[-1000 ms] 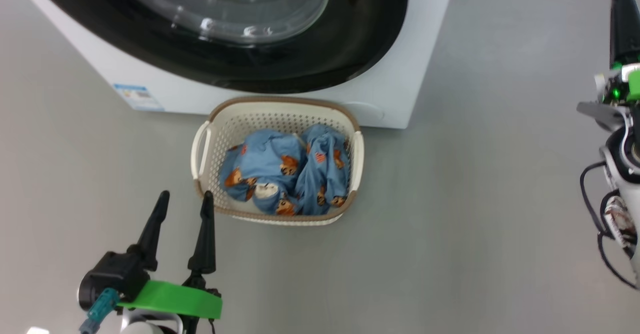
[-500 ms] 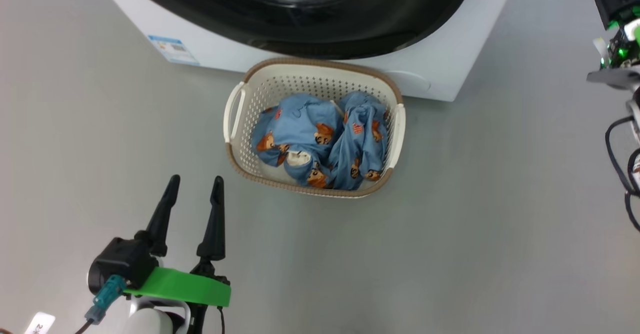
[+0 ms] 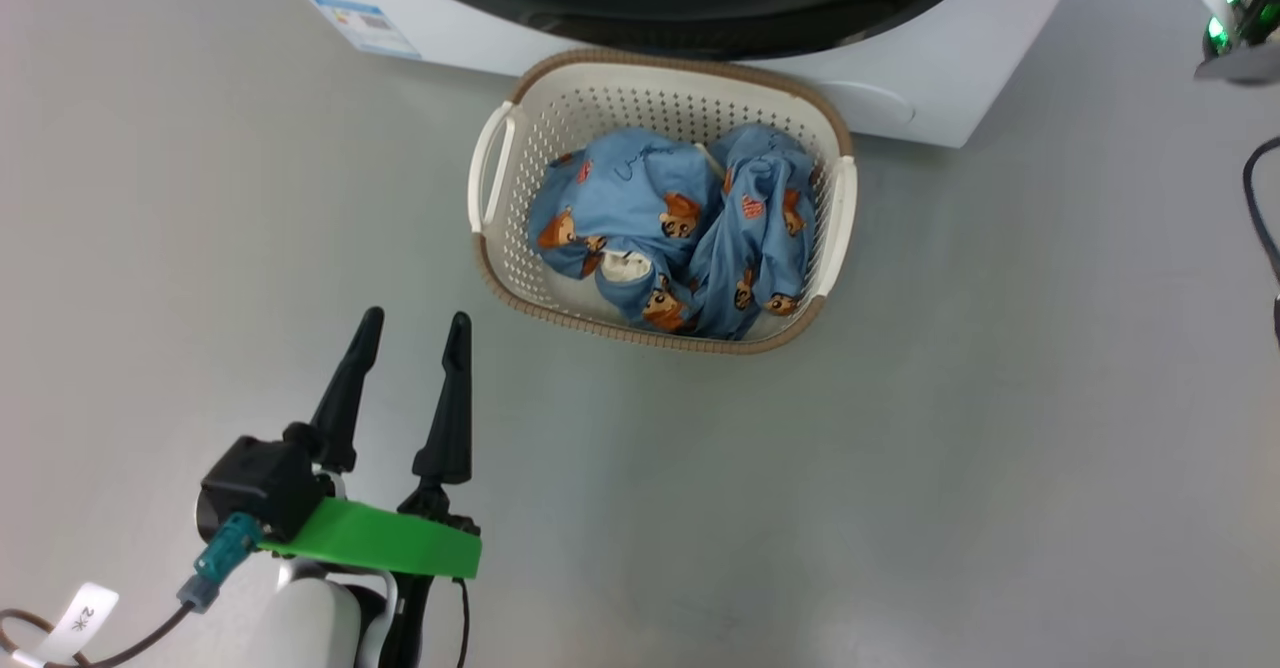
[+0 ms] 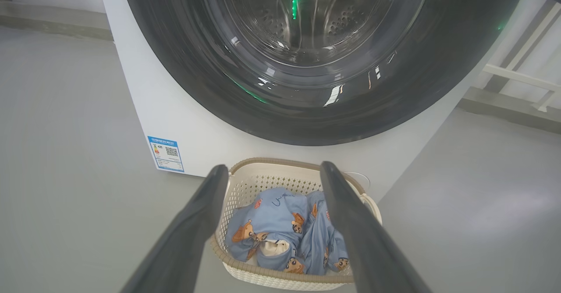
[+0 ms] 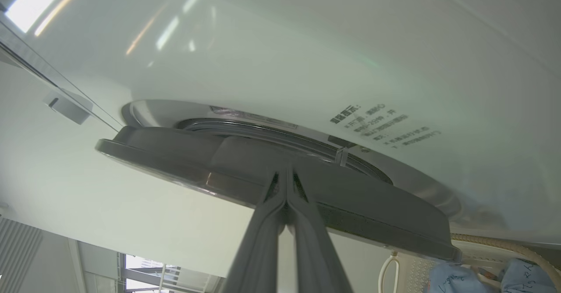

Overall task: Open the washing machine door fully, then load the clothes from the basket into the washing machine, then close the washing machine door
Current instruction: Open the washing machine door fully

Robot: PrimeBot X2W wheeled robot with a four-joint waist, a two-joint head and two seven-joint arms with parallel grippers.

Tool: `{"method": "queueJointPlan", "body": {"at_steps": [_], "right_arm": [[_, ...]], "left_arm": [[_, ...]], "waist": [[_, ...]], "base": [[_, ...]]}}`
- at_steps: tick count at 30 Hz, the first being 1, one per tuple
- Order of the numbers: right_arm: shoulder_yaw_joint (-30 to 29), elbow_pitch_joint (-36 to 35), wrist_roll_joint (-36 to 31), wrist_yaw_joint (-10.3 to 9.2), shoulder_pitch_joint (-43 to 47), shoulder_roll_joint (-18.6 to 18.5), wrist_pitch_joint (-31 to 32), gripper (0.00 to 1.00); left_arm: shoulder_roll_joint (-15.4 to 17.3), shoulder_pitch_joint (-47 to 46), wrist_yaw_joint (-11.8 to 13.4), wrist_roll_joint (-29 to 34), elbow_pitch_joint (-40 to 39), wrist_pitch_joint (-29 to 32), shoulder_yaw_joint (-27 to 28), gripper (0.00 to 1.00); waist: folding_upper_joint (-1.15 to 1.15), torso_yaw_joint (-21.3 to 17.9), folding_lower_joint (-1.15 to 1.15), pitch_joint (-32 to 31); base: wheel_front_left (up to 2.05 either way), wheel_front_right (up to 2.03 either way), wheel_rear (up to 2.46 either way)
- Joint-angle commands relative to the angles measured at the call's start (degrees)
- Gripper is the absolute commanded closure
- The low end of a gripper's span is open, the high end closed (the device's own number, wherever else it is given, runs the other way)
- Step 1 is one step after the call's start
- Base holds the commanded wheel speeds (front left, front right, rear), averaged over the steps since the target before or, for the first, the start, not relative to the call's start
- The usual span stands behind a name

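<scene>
**Desk:** Where are the clothes?

**Operator:** I see both blue bear-print clothes (image 3: 680, 228) bunched together in the basket (image 3: 655, 338). It sits on the grey floor (image 3: 900, 448), right up against the front of the washing machine (image 3: 940, 88), below the washing machine door (image 4: 307, 122).

**Desk:** And your fingers?

**Operator:** My left gripper (image 3: 416, 316) hangs over the floor, short of the basket's near left corner and clear of it. Its fingers are spread apart and hold nothing. My right gripper (image 5: 285, 172) has its fingers pressed together, with the tips up at the door's edge. I cannot tell whether they touch it.

**Desk:** The door itself?

**Operator:** From my right wrist, its grey rim stands slightly off the white front. From my left wrist, I see the steel drum (image 4: 307, 21) through the glass.
</scene>
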Motion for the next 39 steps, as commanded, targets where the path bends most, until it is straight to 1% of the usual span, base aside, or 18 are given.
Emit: {"method": "queueJointPlan", "body": {"at_steps": [1,7,21,30,39], "right_arm": [[-0.26,-1.36,-0.07,0.32,-1.47,0.04,0.40,1.00],[-0.72,-0.93,-0.63,0.32,-3.97,-0.33,1.84,1.00],[0.58,0.58,-2.17,0.32,-8.31,-0.06,4.45,1.00],[1.25,1.15,-2.05,0.32,-8.85,0.43,5.91,1.00],[1.28,1.01,-0.25,0.32,-6.43,1.23,8.69,1.00]], "left_arm": [[0.86,-1.11,0.03,-0.83,-1.28,-0.36,1.56,0.00],[0.86,-1.74,0.03,-2.42,-1.36,-0.36,0.83,0.00],[0.86,-2.99,0.03,-4.70,-1.61,-0.36,-0.46,0.00],[0.85,-3.19,0.03,-5.52,-1.36,-0.36,-0.58,0.00],[0.85,-2.31,0.03,-5.19,-0.95,-0.36,-0.34,0.00]], "waist": [[0.00,0.85,0.00,1.18],[0.00,1.97,0.00,2.89],[0.00,3.80,0.00,5.33],[0.00,4.56,0.00,5.15],[0.00,4.44,0.00,2.37]], "base": [[0.00,0.00,0.00],[0.00,0.00,0.00],[0.00,0.00,0.00],[0.00,0.00,0.00],[0.00,0.00,0.00]]}}
